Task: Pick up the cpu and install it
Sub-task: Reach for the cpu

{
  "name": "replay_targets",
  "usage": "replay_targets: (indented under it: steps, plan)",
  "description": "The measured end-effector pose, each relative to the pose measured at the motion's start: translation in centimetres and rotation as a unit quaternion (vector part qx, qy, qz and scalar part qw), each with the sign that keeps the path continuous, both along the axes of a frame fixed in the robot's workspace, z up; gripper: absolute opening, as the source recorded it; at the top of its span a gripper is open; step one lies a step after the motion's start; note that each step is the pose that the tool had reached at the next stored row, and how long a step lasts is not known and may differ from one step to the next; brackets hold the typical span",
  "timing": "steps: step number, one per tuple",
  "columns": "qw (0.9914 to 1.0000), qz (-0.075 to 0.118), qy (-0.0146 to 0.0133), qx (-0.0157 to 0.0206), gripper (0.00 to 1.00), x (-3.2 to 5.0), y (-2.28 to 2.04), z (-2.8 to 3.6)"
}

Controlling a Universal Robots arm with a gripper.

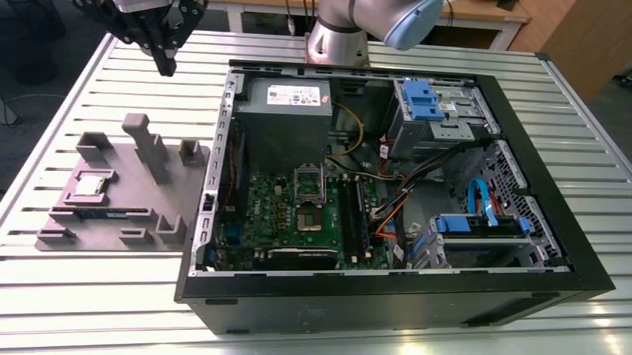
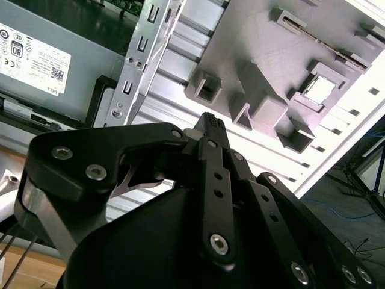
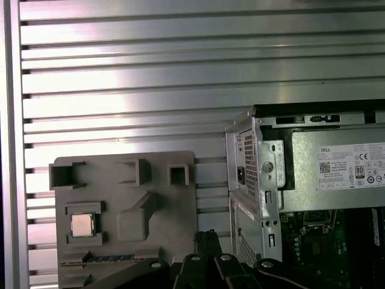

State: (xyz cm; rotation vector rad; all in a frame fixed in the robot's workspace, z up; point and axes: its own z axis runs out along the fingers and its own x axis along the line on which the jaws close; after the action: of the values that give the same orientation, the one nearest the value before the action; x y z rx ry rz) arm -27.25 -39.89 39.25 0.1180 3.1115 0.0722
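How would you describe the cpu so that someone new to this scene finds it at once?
On the slatted table, find the open case; the grey tray lies beside it, on the exterior view's left. The cpu is the small shiny silver square in one tray pocket; its neighbours are dull grey blocks and a long thin stick.

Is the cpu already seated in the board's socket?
No, the cpu lies in a recess of the grey tray, outside the case on the exterior view's left.
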Motion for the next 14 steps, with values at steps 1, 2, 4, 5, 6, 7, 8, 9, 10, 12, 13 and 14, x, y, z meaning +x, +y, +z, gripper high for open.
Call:
replay_targets:
  steps: [1, 2, 4, 5, 6, 7, 8, 9, 10, 12, 13, 14]
  plan:
    - [1.0, 0.0, 0.0, 0.0, 0.11, -0.13, 0.0, 0.0]
    - [1.0, 0.0, 0.0, 0.0, 0.11, -0.26, 0.0, 0.0]
    - [1.0, 0.0, 0.0, 0.0, 0.11, -0.5, 0.0, 0.0]
    - [1.0, 0.0, 0.0, 0.0, 0.11, -0.62, 0.0, 0.0]
    - [1.0, 0.0, -0.0001, 0.0, 0.11, -0.72, 0.0, 0.0]
    - [1.0, 0.0, -0.0001, 0.0, 0.11, -0.82, 0.0, 0.0]
    - [1.0, 0.0, -0.0001, 0.0, 0.11, -0.92, 0.0, 0.0]
    - [1.0, 0.0, -0.0001, 0.0, 0.11, -1.03, 0.0, 0.0]
    - [1.0, 0.0, -0.0001, 0.0, 0.11, -1.14, 0.0, 0.0]
    - [1.0, 0.0, -0.0001, 0.0, 0.11, -1.4, 0.0, 0.0]
    - [1.0, 0.0, -0.0002, 0.0, 0.11, -1.53, 0.0, 0.0]
    - [1.0, 0.0, -0.0002, 0.0, 0.11, -1.66, 0.0, 0.0]
